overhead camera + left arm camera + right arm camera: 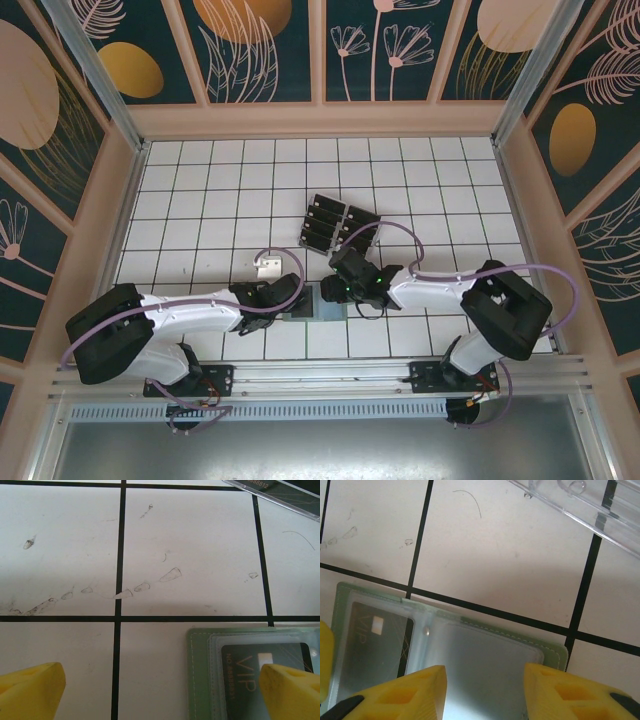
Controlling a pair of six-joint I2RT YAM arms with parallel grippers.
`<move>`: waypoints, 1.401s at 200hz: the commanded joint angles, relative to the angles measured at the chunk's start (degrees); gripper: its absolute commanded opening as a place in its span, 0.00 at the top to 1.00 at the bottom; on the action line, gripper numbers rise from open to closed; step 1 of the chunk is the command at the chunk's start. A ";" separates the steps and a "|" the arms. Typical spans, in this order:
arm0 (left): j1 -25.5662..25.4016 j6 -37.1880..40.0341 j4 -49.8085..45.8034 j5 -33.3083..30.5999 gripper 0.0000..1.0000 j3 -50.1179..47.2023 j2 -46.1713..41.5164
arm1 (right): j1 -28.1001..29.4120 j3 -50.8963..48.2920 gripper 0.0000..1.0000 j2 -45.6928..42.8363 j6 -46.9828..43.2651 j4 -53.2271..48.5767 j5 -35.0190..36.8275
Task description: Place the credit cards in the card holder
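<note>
The sage-green card holder [318, 303] lies open on the tiles between my two grippers. One black VIP credit card [245, 667] sits inside its left clear sleeve [372, 645]. Several more black credit cards [337, 226] stand in the clear slotted rack farther back. My left gripper [160, 695] is open and wide, its right fingertip [292, 690] over the sleeved card's edge. My right gripper [485, 695] is open and low over the holder's right clear sleeve [485, 655], which looks empty. Both grippers hold nothing.
The clear plastic rack's edge [580, 500] is just beyond the holder, and a card in it [280, 492] shows in the left wrist view. A small white bracket [268, 266] is fixed to my left arm. Raised wooden walls [320, 120] ring the tiled floor.
</note>
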 commanded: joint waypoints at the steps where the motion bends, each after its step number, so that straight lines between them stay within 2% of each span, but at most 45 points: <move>1: 0.00 1.00 -0.15 -0.19 0.01 0.60 -0.07 | -0.16 -0.89 0.54 0.67 -0.57 0.07 1.79; 154: -0.02 1.63 2.37 1.21 0.01 -0.45 -0.22 | -0.93 -6.88 0.55 -0.69 9.14 16.05 -12.87; 219: -0.07 0.33 3.10 1.27 0.01 -3.79 -4.53 | -0.71 -6.38 0.55 -0.15 10.07 16.35 -13.21; 280: 0.02 0.68 2.58 2.13 0.01 -6.95 -7.49 | 0.13 -4.78 0.54 1.08 9.21 12.62 -10.04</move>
